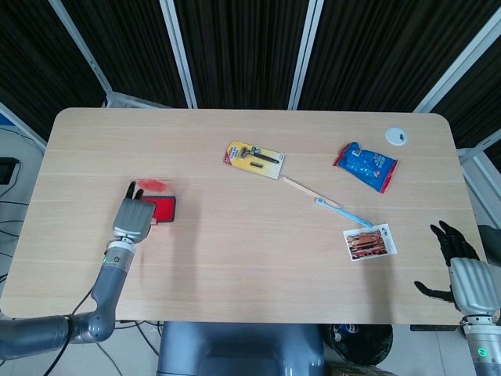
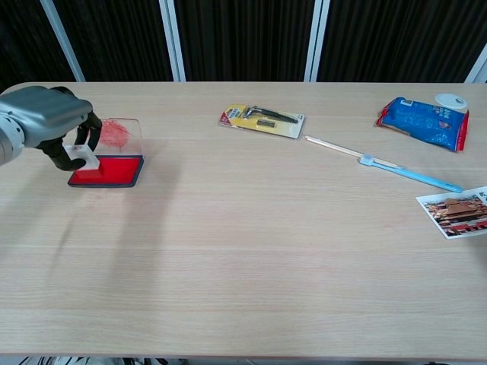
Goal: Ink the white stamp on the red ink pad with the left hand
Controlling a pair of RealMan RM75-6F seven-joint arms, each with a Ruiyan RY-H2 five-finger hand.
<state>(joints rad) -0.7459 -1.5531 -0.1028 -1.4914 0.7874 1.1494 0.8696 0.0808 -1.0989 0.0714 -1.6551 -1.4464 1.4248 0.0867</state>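
My left hand (image 2: 47, 125) (image 1: 133, 218) grips the white stamp (image 2: 78, 156) and holds it over the left part of the red ink pad (image 2: 112, 170) (image 1: 163, 208). In the chest view the stamp's lower end shows against the pad's red surface, still a little above it. In the head view the hand hides the stamp and the pad's left half. My right hand (image 1: 464, 276) hangs over the table's right front corner, fingers spread, holding nothing.
The pad's clear lid (image 2: 116, 131) smeared with red ink lies just behind the pad. Mid-table are a carded razor (image 2: 263, 119), a thin stick with a blue-handled tool (image 2: 388, 164), a blue packet (image 2: 422, 122), a white disc (image 2: 452, 100) and a photo card (image 2: 457, 208).
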